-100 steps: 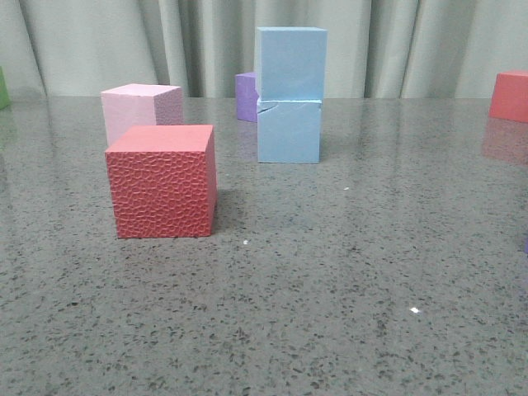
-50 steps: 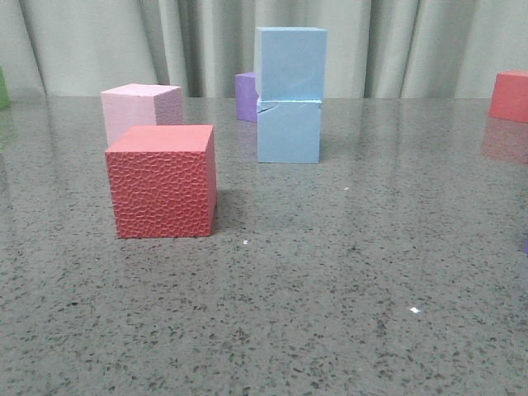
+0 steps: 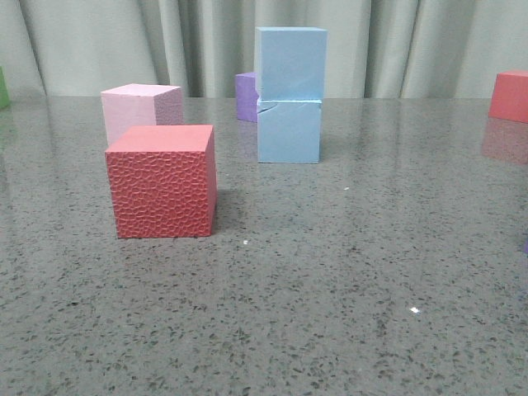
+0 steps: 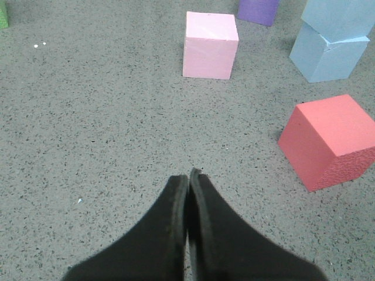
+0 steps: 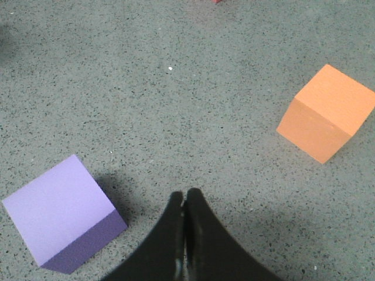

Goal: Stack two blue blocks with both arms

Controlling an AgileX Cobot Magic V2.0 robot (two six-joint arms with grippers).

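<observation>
The two blue blocks already stand stacked — the top block (image 3: 290,63) sits on the bottom block (image 3: 289,131), turned slightly off square, with a small crack showing at the lower one's top edge. Taking the red cube (image 3: 163,181) as landmark, the stack lies behind it and to its right, with a pink cube (image 3: 140,110) directly behind it and a purple cube (image 3: 245,96) just behind the stack. The left gripper (image 4: 188,175) is closed on nothing, well short of the red cube; the stack lies ahead and to its right. The right gripper (image 5: 185,194) is likewise closed and empty — its view shows only a purple cube (image 5: 62,213) and an orange cube (image 5: 325,113), so the left arm looks nearer. The task appears done.
</observation>
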